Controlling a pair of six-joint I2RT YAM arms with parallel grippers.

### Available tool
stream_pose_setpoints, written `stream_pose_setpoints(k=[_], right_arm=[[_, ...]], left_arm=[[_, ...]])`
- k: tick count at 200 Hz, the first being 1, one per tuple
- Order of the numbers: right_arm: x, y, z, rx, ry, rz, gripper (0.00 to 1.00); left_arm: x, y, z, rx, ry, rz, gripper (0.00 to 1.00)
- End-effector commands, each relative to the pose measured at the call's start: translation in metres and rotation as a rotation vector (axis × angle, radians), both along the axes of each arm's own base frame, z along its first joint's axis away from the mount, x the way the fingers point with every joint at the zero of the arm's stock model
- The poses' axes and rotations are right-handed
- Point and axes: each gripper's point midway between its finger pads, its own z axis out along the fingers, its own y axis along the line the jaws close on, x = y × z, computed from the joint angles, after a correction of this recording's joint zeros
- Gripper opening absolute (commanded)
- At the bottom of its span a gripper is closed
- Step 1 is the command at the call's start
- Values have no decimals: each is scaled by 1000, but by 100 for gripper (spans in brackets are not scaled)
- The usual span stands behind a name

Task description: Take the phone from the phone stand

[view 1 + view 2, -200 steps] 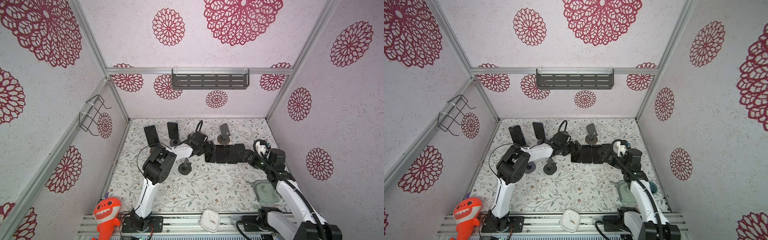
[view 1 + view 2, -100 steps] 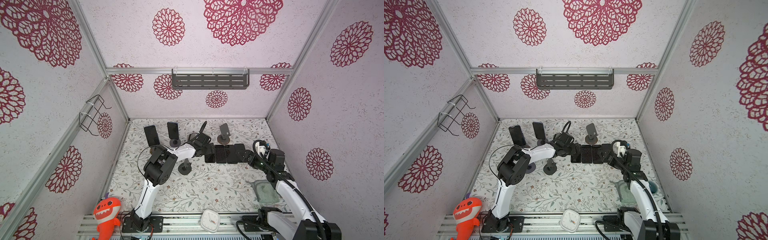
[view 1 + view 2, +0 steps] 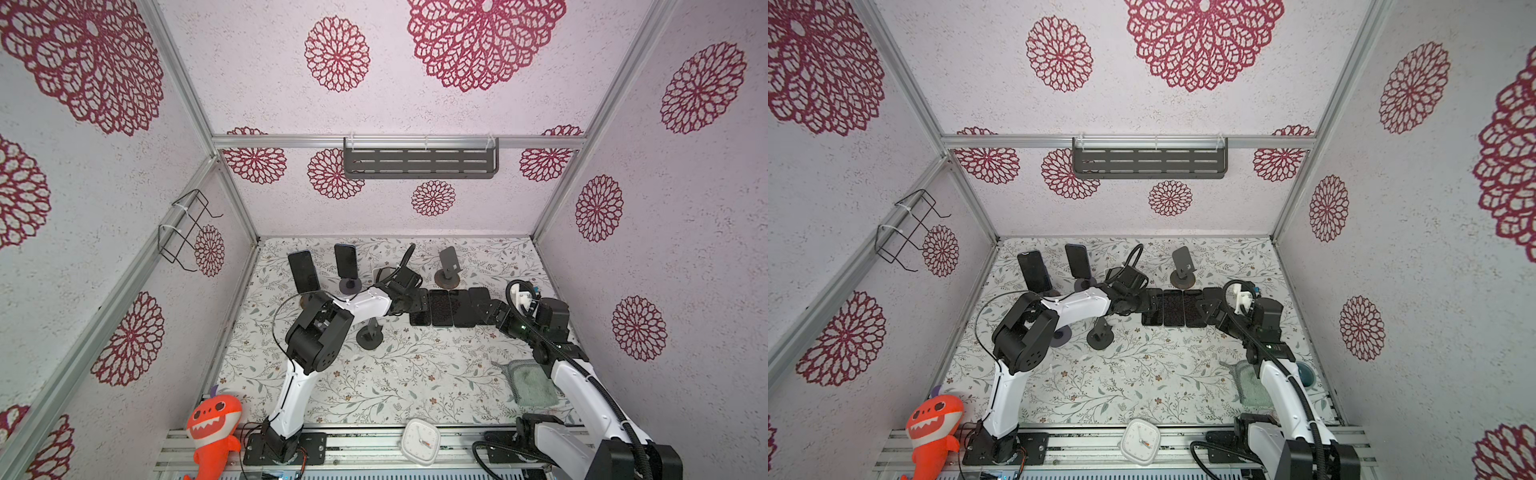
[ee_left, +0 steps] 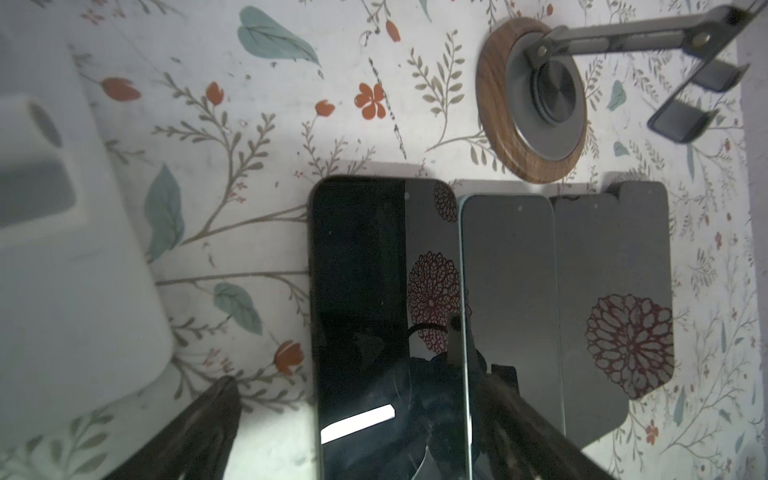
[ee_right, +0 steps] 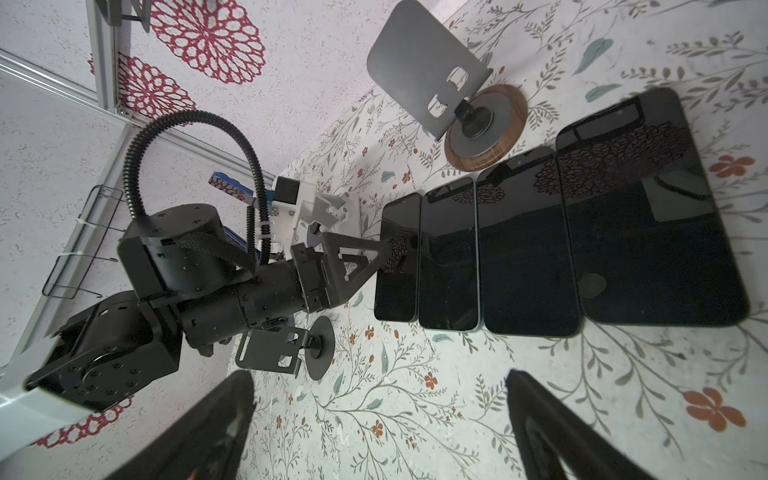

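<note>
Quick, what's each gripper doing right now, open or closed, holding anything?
Left gripper: open, holding nothing, jaws astride a glossy black phone lying flat.
Right gripper: open, empty.

Phone row (image 3: 451, 307) in the middle of the counter (image 3: 395, 374), stands around it.
The row lies flat, the left hand (image 3: 417, 302) at its left end, the right hand (image 3: 483, 307) at its right end. A bare stand (image 3: 449, 270) sits just behind the row, a front stand (image 3: 370, 334) before and left of it. At back left the corner phone (image 3: 303, 272) leans on a stand, the second propped phone (image 3: 346, 262) right of it.
</note>
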Motion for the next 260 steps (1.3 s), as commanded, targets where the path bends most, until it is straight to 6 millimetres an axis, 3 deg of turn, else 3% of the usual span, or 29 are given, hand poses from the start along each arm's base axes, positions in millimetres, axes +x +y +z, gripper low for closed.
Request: stream_pose_setpoints(k=[1, 58, 63, 104, 128, 155, 181, 212, 260], right_arm=[[2, -5, 2, -37, -17, -10, 97], [3, -6, 0, -41, -5, -19, 97], [3, -5, 0, -40, -5, -18, 98], [4, -6, 2, -35, -8, -27, 97], [3, -4, 4, -28, -13, -29, 97], [1, -4, 5, -35, -13, -26, 97], [0, -4, 8, -42, -17, -25, 97], [0, -4, 8, -46, -17, -24, 97], [0, -4, 5, -47, -9, -24, 97]], left_arm=[[-6, 2, 30, 39, -55, -27, 92], [-10, 1, 100, 94, -209, -83, 92], [-10, 4, 123, 82, -247, -77, 92], [1, 54, 195, 229, -421, 40, 96], [16, 91, 219, 285, -480, 133, 98], [34, 130, 235, 312, -523, 204, 98], [49, 149, 245, 320, -581, 168, 98], [63, 167, 240, 270, -604, 94, 98], [69, 200, 230, 341, -637, 112, 98]])
